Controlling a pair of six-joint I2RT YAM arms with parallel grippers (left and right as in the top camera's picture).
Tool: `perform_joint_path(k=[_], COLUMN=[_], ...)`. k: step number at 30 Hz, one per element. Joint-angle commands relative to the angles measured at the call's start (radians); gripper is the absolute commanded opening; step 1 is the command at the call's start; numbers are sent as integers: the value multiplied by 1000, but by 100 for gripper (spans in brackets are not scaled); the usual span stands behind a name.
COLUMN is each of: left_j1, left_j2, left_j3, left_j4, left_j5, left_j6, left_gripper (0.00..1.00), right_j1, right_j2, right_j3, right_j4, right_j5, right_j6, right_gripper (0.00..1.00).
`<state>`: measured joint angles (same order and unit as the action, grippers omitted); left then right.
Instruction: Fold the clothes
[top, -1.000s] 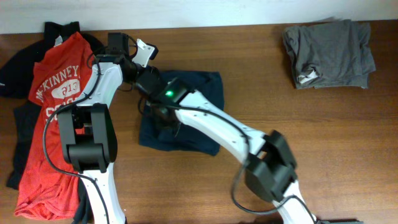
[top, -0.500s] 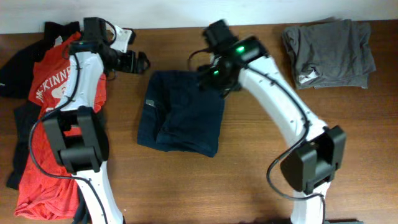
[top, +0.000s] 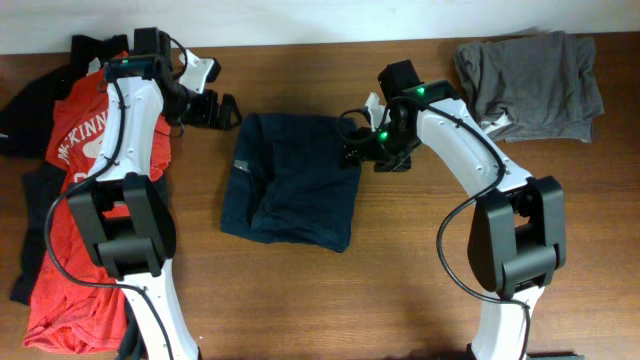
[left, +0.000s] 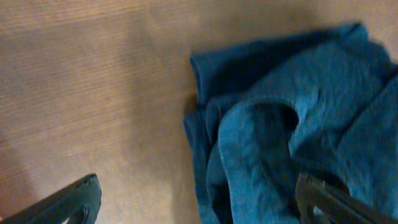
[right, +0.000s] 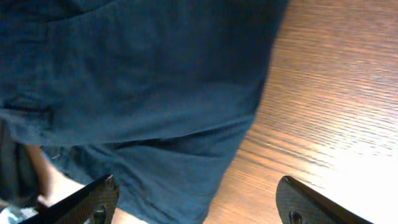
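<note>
From the overhead camera I see the crumpled dark navy-blue shorts-like garment lying roughly mid-bench on the brown wooden bench. My left arm rises from its base at the near left edge, runs up over the red T-shirt with white lettering, then bends at the far edge so the wrist points right. The left tool sits just beside the upper left corner of the navy garment, apart from it. My right arm climbs from the near right side and folds back left at the elbow. It puts the right tool at the garment's upper right edge; I cannot tell whether it touches. Black garments lie under and around the red shirt at the far left. A folded plain grey garment rests at the far right corner.

In the left wrist view the left tool is spread wide with nothing between its fingers. Bare bench fills the left half and the bunched navy folds the right.

In the right wrist view the right tool is likewise spread and empty. The navy cloth covers the upper left and the wood grain shows to the right.
</note>
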<state>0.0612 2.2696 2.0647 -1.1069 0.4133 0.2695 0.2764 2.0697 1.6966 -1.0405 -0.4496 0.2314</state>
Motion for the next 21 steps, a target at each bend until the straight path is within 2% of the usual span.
perform_joint_path(k=[1,2,3,4,5,6,7,8,12,16,21], left_j1=[-2,-1,-1,3,6,11,23,29,51,53,53], left_j2=[6,6,6,6,6,6,6,6,6,6,6], left_j3=[14,14,14,14,14,14,14,14,14,14,14], left_j4=[-39,-39,-34,-3,18,42,76,88,129,130,150], left_j5=[-7,-20,-38,-80,-111,-143,-172,-171,-171,-171,-171], left_j6=[61,61,61,38,11,-20,-74,-93,-166,-168,-169], left_gripper=[98,97,96,94,93,89,75,66,39,36,36], right_j1=[8,11,15,29,38,51,80,100,197,220,207], right_j2=[-1,-1,-1,-4,-4,-4,-3,-2,-1,0,2], right_j3=[-4,-4,-4,-4,-4,-4,-6,-11,-82,-119,-129], right_j4=[1,-2,-5,-13,-14,-17,-19,-16,72,60,-27], right_j5=[-57,-55,-56,-55,-55,-55,-55,-55,-48,-48,-51], right_j6=[-17,-17,-17,-17,-17,-14,-14,-14,22,19,-79], right_gripper=[73,64,47,13,4,4,4,4,4,4,4])
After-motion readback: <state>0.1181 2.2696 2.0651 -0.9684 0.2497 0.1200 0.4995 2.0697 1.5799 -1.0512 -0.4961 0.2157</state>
